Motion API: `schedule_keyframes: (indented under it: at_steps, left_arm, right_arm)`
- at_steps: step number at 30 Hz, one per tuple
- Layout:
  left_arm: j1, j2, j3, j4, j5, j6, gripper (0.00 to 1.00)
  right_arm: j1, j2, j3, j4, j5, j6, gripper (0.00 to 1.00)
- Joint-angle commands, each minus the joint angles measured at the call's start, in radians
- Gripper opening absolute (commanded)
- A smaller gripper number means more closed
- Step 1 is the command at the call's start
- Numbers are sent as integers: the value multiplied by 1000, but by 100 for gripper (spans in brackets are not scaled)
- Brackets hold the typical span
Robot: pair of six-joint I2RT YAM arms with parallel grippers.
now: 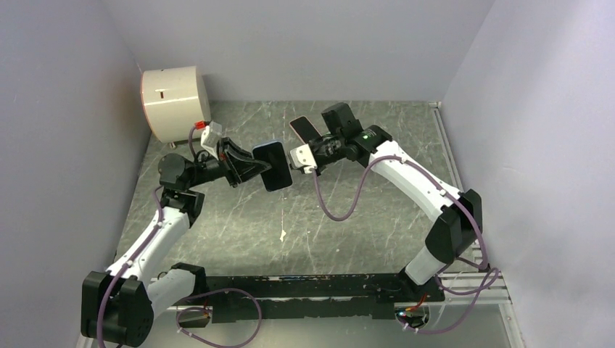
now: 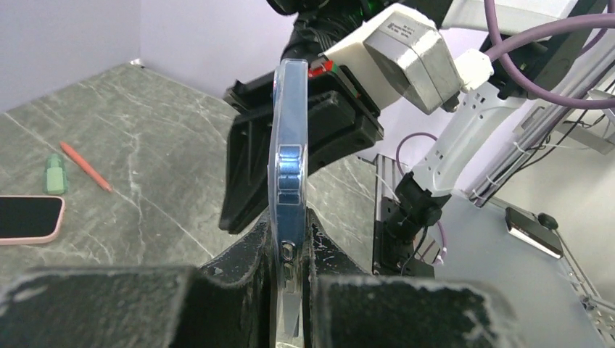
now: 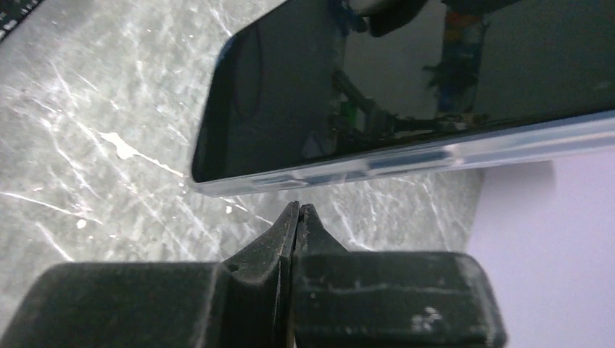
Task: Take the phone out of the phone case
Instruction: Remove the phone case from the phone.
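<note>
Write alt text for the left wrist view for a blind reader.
The left end effector clamps a clear-cased phone, upright and edge-on, with the right arm close behind. A pink-cased phone and red pen lie on the grey table.

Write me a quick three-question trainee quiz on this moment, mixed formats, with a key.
1. True or false: the left gripper is shut on the cased phone.
2. The right gripper is: A) open around the phone; B) shut, holding nothing; C) shut on a pen.
3. Fill in: the second phone, lying flat, wears a ____ case.

Key: 1 true; 2 B; 3 pink.
</note>
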Motion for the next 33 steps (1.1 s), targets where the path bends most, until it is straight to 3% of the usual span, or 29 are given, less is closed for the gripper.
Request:
schedule_keyframes:
  at_steps: [1, 5, 7, 10, 12, 18, 26, 33]
  left_arm:
    - [9, -27, 51, 17, 15, 4, 3]
    - [31, -52, 70, -124, -37, 151, 3]
    - [35, -63, 81, -171, -55, 207, 2]
    - [38, -81, 63, -132, -82, 220, 3]
    - [41, -89, 55, -116, -108, 221, 3]
    - [43, -91, 30, -57, -125, 190, 3]
    - [42, -76, -4, 115, -64, 87, 2]
    - [41, -64, -15, 152, -61, 48, 2]
  right_arm:
    - [5, 24, 58, -13, 19, -84, 0]
    - [-11, -13, -19, 91, -1, 10, 2]
    - [-35, -66, -89, 179, -34, 101, 12]
    - [-77, -139, -186, 338, -120, 283, 37]
    - [-101, -188, -262, 472, -147, 428, 44]
    - [-155, -238, -419, 798, -246, 739, 48]
    - [-128, -167, -384, 834, -271, 857, 49]
    - [-94, -127, -357, 879, -290, 910, 48]
